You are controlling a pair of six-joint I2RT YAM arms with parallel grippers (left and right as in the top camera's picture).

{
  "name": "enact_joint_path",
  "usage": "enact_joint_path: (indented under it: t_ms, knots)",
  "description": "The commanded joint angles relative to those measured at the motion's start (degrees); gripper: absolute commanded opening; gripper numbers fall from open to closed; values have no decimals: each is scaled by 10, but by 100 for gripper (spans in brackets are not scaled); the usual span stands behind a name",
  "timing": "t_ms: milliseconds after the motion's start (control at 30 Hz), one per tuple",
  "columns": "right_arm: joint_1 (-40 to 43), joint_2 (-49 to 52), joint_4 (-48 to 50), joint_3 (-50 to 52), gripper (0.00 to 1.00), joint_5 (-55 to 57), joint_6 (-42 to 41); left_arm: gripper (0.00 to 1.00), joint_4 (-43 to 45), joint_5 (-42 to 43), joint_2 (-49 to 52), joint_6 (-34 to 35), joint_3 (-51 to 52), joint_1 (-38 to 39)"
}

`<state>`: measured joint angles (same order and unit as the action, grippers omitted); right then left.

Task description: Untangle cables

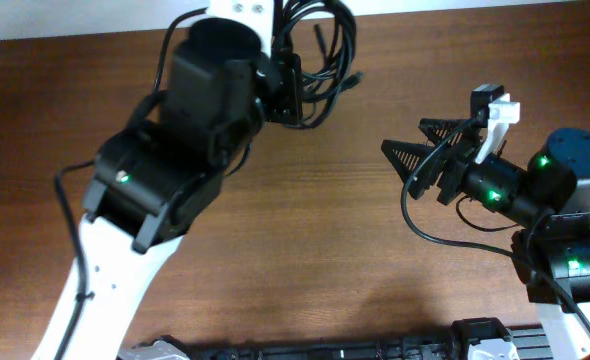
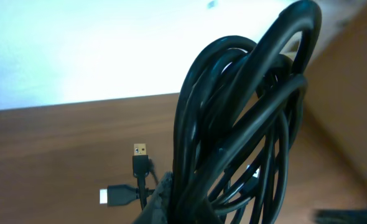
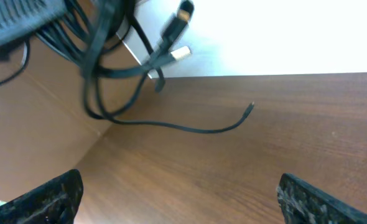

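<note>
Cables (image 2: 239,130) are held as one thick bundle by the left gripper (image 1: 285,85), which is clamped shut on the loops near the far edge of the tabletop (image 1: 305,230); in the left wrist view the coils take up the middle and right of centre of the frame and the jaws themselves are hidden beneath them. The bundle appears to be lifted clear of the wood, though the height cannot be judged well from overhead. Below the grip two plug ends (image 3: 174,34) hang loose, and one thin tail (image 3: 190,127) trails down across the tabletop, its tip lying free. The right gripper (image 1: 415,160) is spread fully wide and empty, well apart from the bundle, toward the right edge, with its fingers pointed at the cables.

Several risks are judged from this. Because every loop is pinched together in one grasp, a pull on any strand is likely to tighten the knot rather than free it. If the trailing tail is taken by the right gripper and drawn hard, the whole bundle may be dragged out of the left grip, or a plug may be snagged in a loop. The tail is thin and lies flat, so a closing pinch may miss it or scrape the tabletop.
</note>
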<state>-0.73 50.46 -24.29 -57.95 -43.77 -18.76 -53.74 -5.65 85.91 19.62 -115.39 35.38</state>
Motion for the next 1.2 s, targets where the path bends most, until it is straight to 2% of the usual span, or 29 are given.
enact_joint_path:
  t_ms: [0, 100, 233, 367, 600, 800, 900, 1033, 1167]
  knots:
    - [0, 3, 0, -1, 96, -13, 34, 0, 25, 167, -21, 14, -9, -32]
    - [0, 3, 5, -1, 89, -13, 36, 0, 39, 257, -21, 14, -9, -56]
    - [0, 3, 40, -1, 87, -64, 59, 0, 58, 352, -21, 15, -9, -75]
    - [0, 3, 69, -1, 86, -116, 97, 0, 73, 392, -21, 23, -9, -74]
    - [0, 3, 112, -1, 82, -124, 100, 0, 113, 499, -21, 36, -9, -74]
    - [0, 3, 170, -1, 79, -146, 99, 0, 115, 533, -21, 42, -9, -74]
    - [0, 3, 188, -1, 73, -146, 98, 0, 115, 539, -21, 42, -9, -74]
    - [0, 5, 238, -1, 55, -146, 92, 0, 115, 539, -21, 42, -9, -74]
    - [0, 5, 276, -1, 49, -172, 74, 0, 115, 539, -21, 42, -9, -74]
